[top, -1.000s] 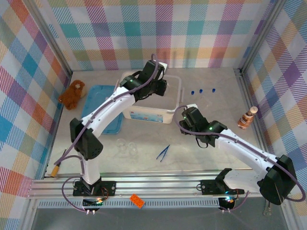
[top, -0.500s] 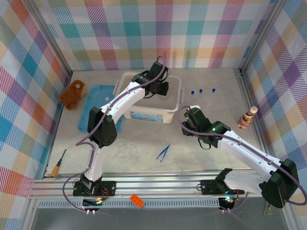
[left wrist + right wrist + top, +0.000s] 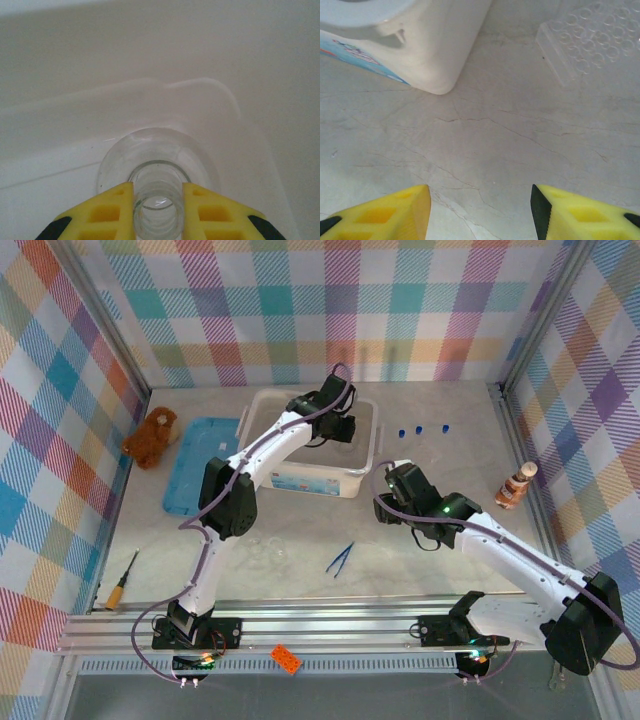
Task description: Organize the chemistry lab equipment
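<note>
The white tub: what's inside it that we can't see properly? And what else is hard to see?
- Glass flask, left wrist view: its bottom blurs into the white tub.
- Top view: the left arm covers much of the tub's inside.
- Clear rack, right wrist view: cut off by the top and right edges.
- Test tubes, top view: too small; just their blue caps show.

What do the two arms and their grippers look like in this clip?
The left arm and right arm have white link shells with black joints and purple cables running alongside. The left gripper and right gripper have yellow fingers with recessed pockets and black backing.
</note>
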`<state>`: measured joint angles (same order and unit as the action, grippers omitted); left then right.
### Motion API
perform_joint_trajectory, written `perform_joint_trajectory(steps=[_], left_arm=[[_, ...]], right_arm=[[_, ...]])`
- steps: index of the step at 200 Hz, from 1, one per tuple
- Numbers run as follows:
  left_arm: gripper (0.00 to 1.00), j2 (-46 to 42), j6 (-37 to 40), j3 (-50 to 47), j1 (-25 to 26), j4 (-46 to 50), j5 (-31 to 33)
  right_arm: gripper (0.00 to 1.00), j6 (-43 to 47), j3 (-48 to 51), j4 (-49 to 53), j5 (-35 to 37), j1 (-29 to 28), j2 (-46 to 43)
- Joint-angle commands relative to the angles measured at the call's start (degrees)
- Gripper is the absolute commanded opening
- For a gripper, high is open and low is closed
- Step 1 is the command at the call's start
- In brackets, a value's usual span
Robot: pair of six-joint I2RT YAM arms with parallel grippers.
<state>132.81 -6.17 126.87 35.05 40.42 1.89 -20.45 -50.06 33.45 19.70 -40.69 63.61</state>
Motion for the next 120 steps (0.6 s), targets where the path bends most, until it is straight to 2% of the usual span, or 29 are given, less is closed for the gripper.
perform_joint_trajectory(steps=[1, 120], left_arm=[[0.09, 0.55, -0.46, 3.05, -0.33, 0.07, -1.26], [0.11, 3.27, 1.34, 3.12, 1.34, 0.8, -1.13]], right_arm=[[0.57, 2.17, -0.3, -2.05, -2.47, 0.41, -0.59], [0.57, 1.95, 0.58, -2.69, -2.82, 0.69, -0.35]])
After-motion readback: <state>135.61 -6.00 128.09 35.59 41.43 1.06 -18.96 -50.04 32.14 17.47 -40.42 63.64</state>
